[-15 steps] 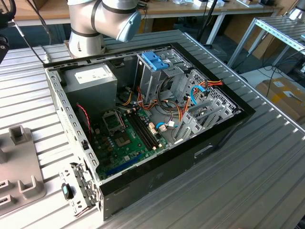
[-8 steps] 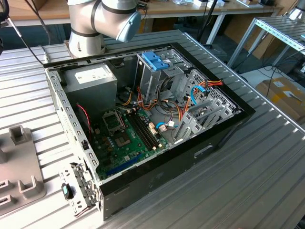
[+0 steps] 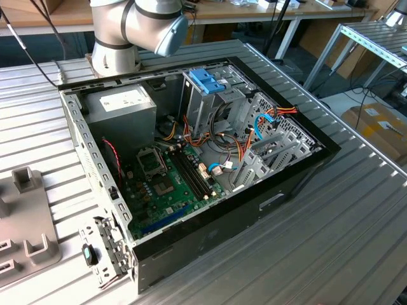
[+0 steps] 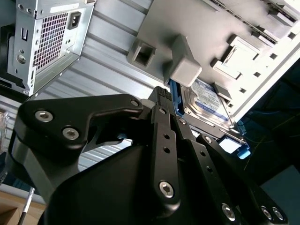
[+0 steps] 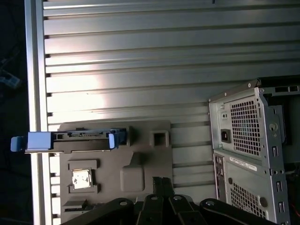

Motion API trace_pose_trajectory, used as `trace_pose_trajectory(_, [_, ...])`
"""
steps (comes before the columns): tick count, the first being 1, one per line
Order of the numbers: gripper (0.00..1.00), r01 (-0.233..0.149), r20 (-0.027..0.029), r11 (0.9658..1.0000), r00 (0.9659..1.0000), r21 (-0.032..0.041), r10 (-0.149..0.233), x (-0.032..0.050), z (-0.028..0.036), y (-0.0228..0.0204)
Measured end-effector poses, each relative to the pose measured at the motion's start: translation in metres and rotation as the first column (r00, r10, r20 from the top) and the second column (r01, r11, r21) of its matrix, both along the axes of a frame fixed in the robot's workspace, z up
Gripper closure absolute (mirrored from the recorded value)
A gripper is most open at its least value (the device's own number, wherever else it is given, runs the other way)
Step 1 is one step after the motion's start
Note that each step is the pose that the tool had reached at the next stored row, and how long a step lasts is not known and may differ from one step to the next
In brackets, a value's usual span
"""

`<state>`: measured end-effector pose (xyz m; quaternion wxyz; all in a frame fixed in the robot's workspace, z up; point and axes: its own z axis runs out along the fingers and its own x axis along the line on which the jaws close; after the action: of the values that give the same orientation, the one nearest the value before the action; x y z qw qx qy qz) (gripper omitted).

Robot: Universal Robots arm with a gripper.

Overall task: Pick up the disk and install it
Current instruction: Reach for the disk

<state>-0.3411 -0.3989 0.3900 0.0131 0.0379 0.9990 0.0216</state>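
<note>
From my station, the gripper has its two black fingers drawn close together. I can make out hardly any gap between them, and nothing is held in it. In the first wrist view the fingertips hang over the right-hand edge of the grey fixture plate, clear of the disk. In the second wrist view they line up near the disk's blue-framed end, and I cannot tell from there whether they touch it.

The disk stands on its long edge in a slot along one edge of the fixture plate, with its labelled face showing in the second wrist view. One blue end juts out past the edge rail of the ribbed metal table. The plate lies flat at that table edge, near the open computer case, on the exterior view's left. A small square silver part sits in another recess of the plate.
</note>
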Motion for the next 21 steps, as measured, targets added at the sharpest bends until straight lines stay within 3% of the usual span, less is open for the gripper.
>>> trace_pose_trajectory(11, [0.89, 0.000, 0.0000, 1.0000, 1.0000, 0.0000, 0.000, -0.0119, -0.0001, 0.0000])
trace_pose_trajectory(21, [0.89, 0.000, 0.0000, 1.0000, 1.0000, 0.0000, 0.000, -0.0151, -0.0001, 0.0000])
